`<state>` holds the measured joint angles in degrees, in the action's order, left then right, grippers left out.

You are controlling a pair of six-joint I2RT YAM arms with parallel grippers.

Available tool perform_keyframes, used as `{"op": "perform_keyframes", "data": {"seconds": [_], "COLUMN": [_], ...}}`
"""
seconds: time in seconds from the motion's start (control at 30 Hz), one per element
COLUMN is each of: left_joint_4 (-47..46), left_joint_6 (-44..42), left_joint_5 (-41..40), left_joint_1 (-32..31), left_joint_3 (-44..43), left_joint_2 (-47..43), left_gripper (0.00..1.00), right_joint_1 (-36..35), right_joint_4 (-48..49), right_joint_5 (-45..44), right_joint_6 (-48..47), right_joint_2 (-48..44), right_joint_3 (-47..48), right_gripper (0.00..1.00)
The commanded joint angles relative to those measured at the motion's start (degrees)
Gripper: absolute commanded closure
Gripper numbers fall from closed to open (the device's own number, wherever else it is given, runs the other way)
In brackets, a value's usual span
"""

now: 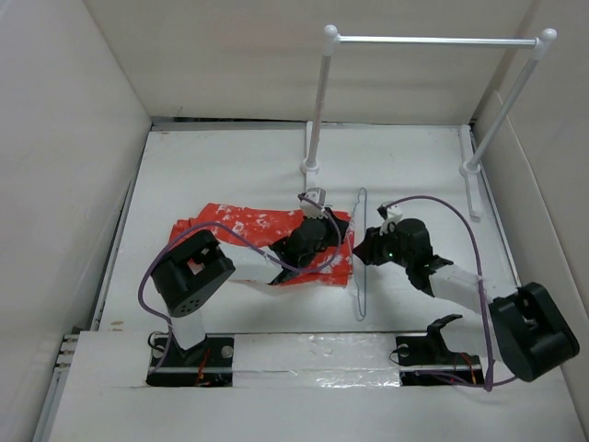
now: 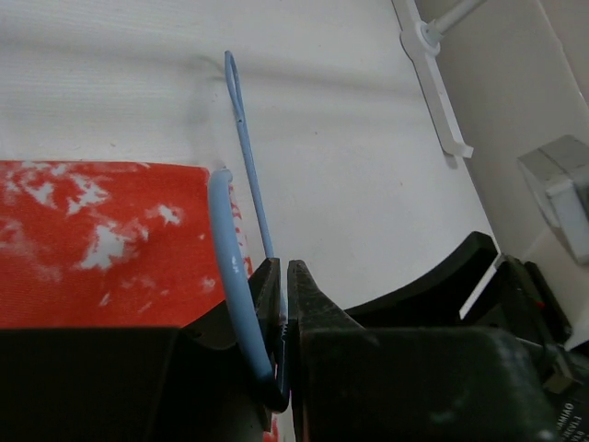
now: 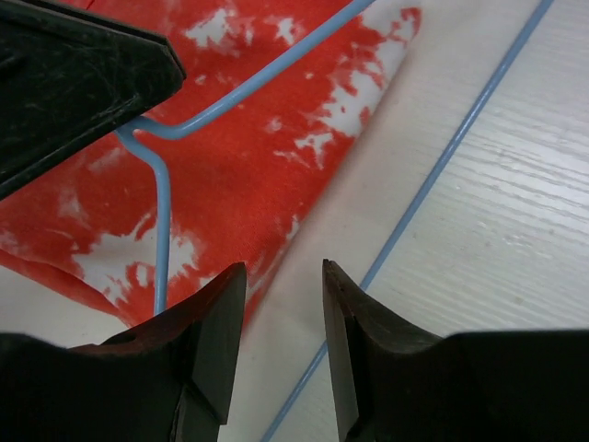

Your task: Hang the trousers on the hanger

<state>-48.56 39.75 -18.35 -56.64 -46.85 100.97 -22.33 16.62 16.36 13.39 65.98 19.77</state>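
Left arm reaches across the trousers [image 1: 239,224]. The left gripper [image 2: 283,267] is clamped on the hanger [image 2: 241,129] wire at the fabric's right edge. Right gripper [image 3: 283,267] is pitched down with its jaws apart over the hanger's long wire, gripping nothing. Hanger sits mid-table [image 1: 230,175], partly over the trousers.

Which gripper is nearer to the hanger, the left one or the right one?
Left. The left gripper is shut on the hanger by its hook, at the edge of the trousers. The right gripper is open over the hanger's long straight side, not closed on it.
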Motion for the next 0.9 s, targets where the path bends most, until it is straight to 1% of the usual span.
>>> {"op": "perform_keyframes", "data": {"seconds": [0.0, 0.03, 0.07, 0.1, 0.17, 0.23, 0.3, 0.33, 0.37, 0.4, 0.43, 0.53, 0.57, 0.63, 0.73, 0.77, 0.8, 0.83, 0.87], "left_joint_4": [-2.1, -2.1, -2.4, -2.6, -3.0, -3.3, -3.7, -3.8, -4.3, -4.4, -4.4, -4.0, -3.5, -2.8, -0.7, 0.6, 1.3, 1.9, 2.5], "left_joint_6": [-0.5, -0.6, -0.8, -0.9, -0.9, -0.9, -0.8, -0.6, -0.7, -0.7, -1.0, -1.8, -2.4, -3.1, -4.8, -5.4, -6.2, -6.5, -6.7], "left_joint_5": [-1.1, -0.7, -0.5, -0.4, 0.0, 0.2, 0.5, 0.5, 0.6, 0.7, 0.7, 0.6, 0.3, -0.1, -1.7, -2.2, -2.6, -2.9, -3.4], "left_joint_1": [0.7, 0.7, 0.7, 0.7, 1.3, 1.3, 1.8, 1.8, 1.8, 2.3, 2.3, 2.3, 2.8, 2.9, 2.9, 3.4, 3.4, 3.4, 3.4], "left_joint_3": [2.3, 2.7, 3.6, 4.0, 5.1, 5.8, 6.9, 7.3, 8.1, 8.4, 8.5, 9.1, 9.4, 9.8, 10.6, 10.8, 11.0, 11.2, 11.9], "left_joint_2": [-3.1, -3.1, -3.2, -3.2, -3.1, -3.1, -3.3, -3.4, -3.6, -3.6, -3.7, -4.2, -4.8, -5.7, -8.6, -9.1, -9.6, -10.1, -11.1], "left_gripper": [1.0, 1.0, 1.0, 1.0, 1.0, 1.0, 1.0, 1.0, 1.0, 1.0, 1.0, 1.0, 1.0, 1.0, 1.0, 1.0, 1.0, 1.0, 1.0], "right_joint_1": [-3.1, -3.2, -3.9, -3.9, -4.4, -5.0, -5.0, -5.0, -5.0, -4.5, -4.5, -2.1, -1.1, 1.5, 4.0, 4.7, 5.2, 6.2, 6.2], "right_joint_4": [11.5, 12.5, 15.4, 16.8, 20.3, 22.1, 27.0, 28.8, 32.5, 34.0, 35.4, 44.9, 46.3, 45.5, 39.7, 35.5, 33.1, 30.7, 25.1], "right_joint_5": [-2.7, -3.3, -3.6, -3.7, -3.4, -3.0, -2.0, -1.3, -0.8, 0.7, 1.5, 4.4, 5.4, 7.5, 8.0, 7.8, 7.4, 6.9, 6.5], "right_joint_6": [4.0, 4.6, 5.2, 5.9, 7.4, 8.8, 10.2, 11.7, 12.4, 13.0, 13.8, 16.7, 16.9, 16.3, 13.6, 12.7, 12.0, 10.4, 9.4], "right_joint_2": [5.6, 7.1, 8.5, 11.1, 13.9, 17.9, 20.4, 22.8, 24.0, 25.2, 26.9, 28.2, 27.9, 26.4, 20.3, 18.2, 13.8, 11.3, 8.8], "right_joint_3": [1.8, 1.9, 1.4, 1.2, 1.1, 1.1, -0.1, -0.7, -1.1, -1.6, -1.8, -4.6, -4.8, -5.2, -5.9, -6.2, -6.4, -6.5, -6.5], "right_gripper": [0.55, 0.55, 0.54, 0.53, 0.45, 0.44, 0.44, 0.47, 0.51, 0.57, 0.72, 0.98, 1.0, 1.0, 1.0, 1.0, 1.0, 1.0, 1.0]}}
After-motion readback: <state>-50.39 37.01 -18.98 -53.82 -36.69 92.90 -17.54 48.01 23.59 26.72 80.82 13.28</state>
